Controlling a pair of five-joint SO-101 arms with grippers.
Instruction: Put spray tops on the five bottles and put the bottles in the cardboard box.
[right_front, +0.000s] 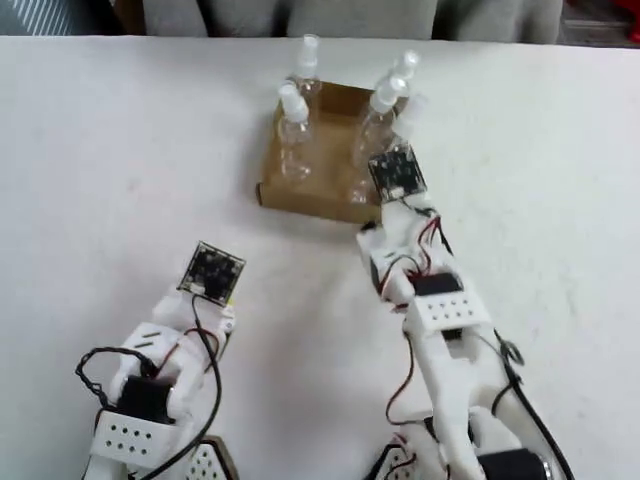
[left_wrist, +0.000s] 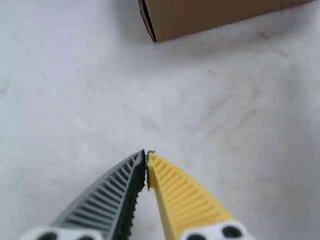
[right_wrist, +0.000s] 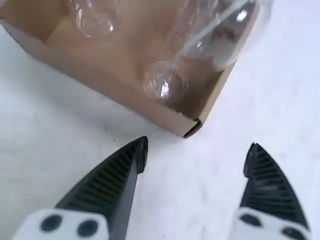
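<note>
Right gripper (right_wrist: 197, 150) hangs spread and empty at the lower-right corner of the cardboard box (right_front: 325, 135), centre top of the high view, where spray-topped bottles (right_front: 293, 135) stand upright. Left gripper (left_wrist: 147, 155), pressed together, sits farther off, lower left.

bottles (right_front: 294, 140) in cardboard box (right_front: 300, 198)
</note>
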